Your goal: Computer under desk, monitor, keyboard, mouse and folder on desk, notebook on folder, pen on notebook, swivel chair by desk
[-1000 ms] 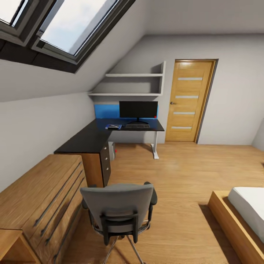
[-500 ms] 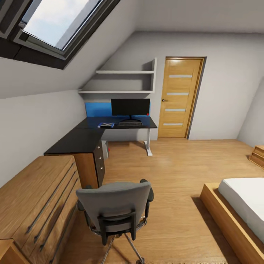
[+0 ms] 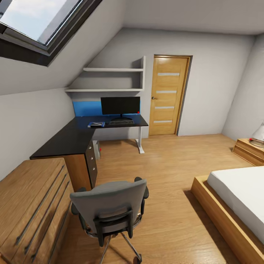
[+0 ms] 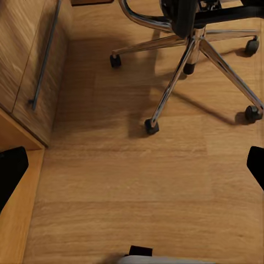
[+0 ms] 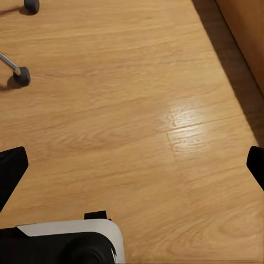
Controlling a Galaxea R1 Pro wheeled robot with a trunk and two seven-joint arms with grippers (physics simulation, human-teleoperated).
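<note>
Your grey swivel chair (image 3: 110,207) faces the far glossy black desk (image 3: 69,138); both grippers' jaws are spread wide over bare floor.

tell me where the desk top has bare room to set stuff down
The near wing of the desk, running from the oak drawer unit toward the corner, is bare. The far wing is crowded: monitor, keyboard and a small blue item beside it.
</note>
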